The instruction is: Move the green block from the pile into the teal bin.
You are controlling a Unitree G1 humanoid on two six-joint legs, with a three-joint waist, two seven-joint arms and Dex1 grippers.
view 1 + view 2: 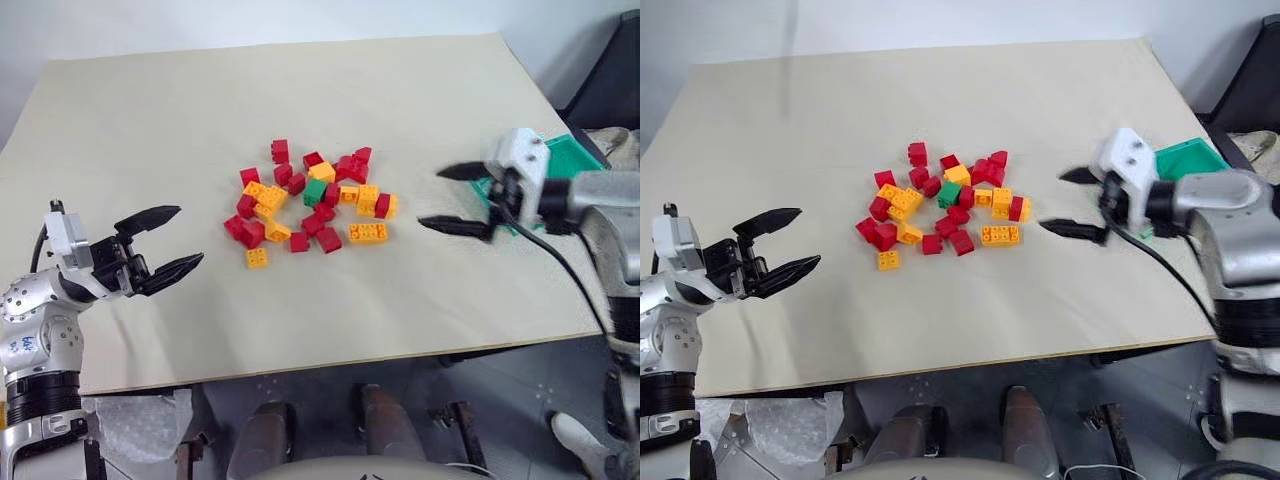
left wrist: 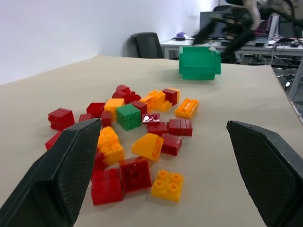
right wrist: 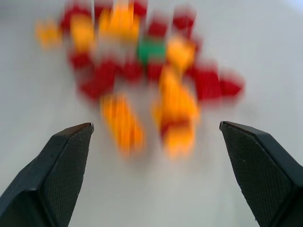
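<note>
Green block point(image 1: 315, 192) sits in the pile point(image 1: 310, 205) mid-surface point(image 1: 150, 120), hemmed by red and yellow-orange bricks touching its sides. Teal bin point(image 1: 1188, 157) at the surface's right edge, partly hidden behind the right arm. Right end effector point(image 1: 452, 198) near the pile's right side, fingers wide apart, empty, seemingly above the surface. Left end effector point(image 1: 165, 243) well left of the pile, fingers apart, empty.

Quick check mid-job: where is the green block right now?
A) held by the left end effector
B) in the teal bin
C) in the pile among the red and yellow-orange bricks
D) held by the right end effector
C: the green block sits in the pile, and both end effectors are open and empty.
</note>
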